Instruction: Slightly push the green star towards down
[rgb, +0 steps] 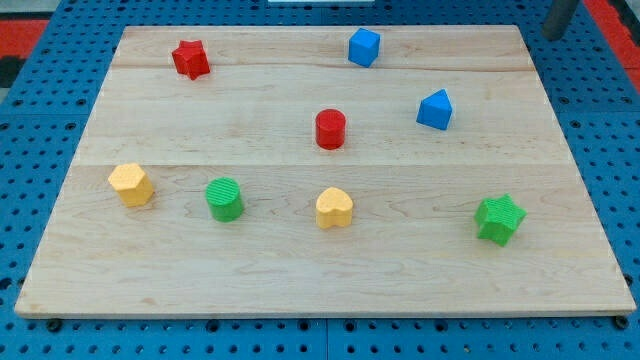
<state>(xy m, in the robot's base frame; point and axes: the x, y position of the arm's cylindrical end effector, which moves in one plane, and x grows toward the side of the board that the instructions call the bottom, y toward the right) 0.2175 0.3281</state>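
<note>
The green star sat at the table's lower right, well apart from my tip, a bare rod tool grasping nothing at the frame's upper right, which needed to settle just above the star for a short nudge.

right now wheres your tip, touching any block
My tip: at the view's top right, just off the wooden board, touching no block, far from the green star.
</note>
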